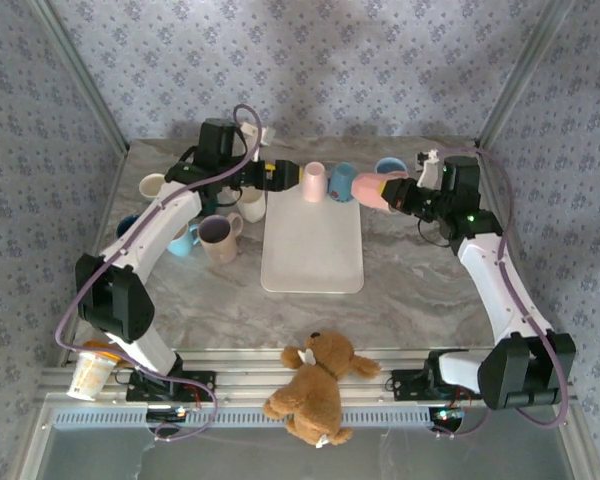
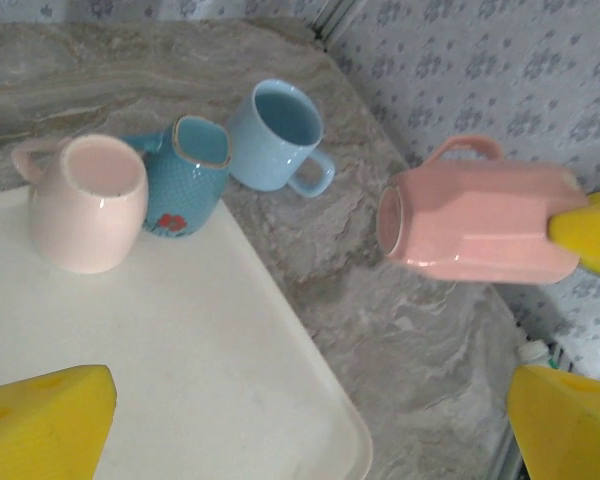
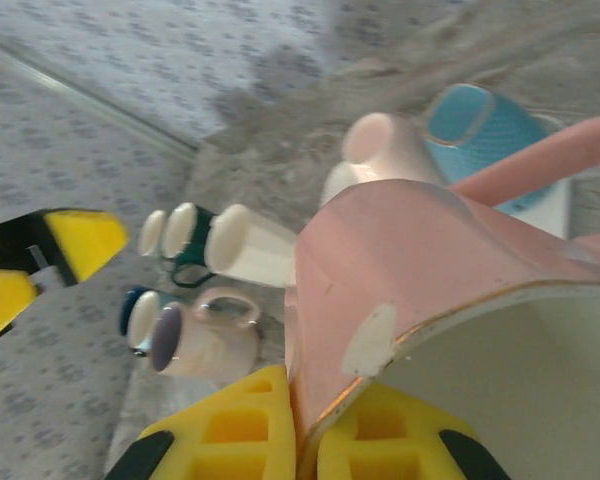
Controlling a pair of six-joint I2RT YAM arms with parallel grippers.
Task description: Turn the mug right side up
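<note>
While right claw (image 3: 302, 435) grips glossy pink mug (image 2: 480, 225) by its rim, faceted body sideways, left claw (image 2: 310, 425) spread wide.

Teddy bear (image 1: 315, 385) at 6 o'clock. White tray (image 1: 312, 250) centre, with pale pink cup (image 1: 314, 182) and teal mug (image 1: 342, 182) at its 12 o'clock end. Light blue mug (image 1: 390, 166) at 1. Mug cluster (image 1: 218, 238) at 10. Paper cup (image 1: 90, 372) at 8.

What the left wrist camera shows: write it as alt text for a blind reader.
A pink mug hangs on its side over the marble table, its rim end clamped in the right arm's jaws. To its left, a pale pink mug and a teal mug stand at the far edge of the white tray, a light blue mug behind them.
</note>
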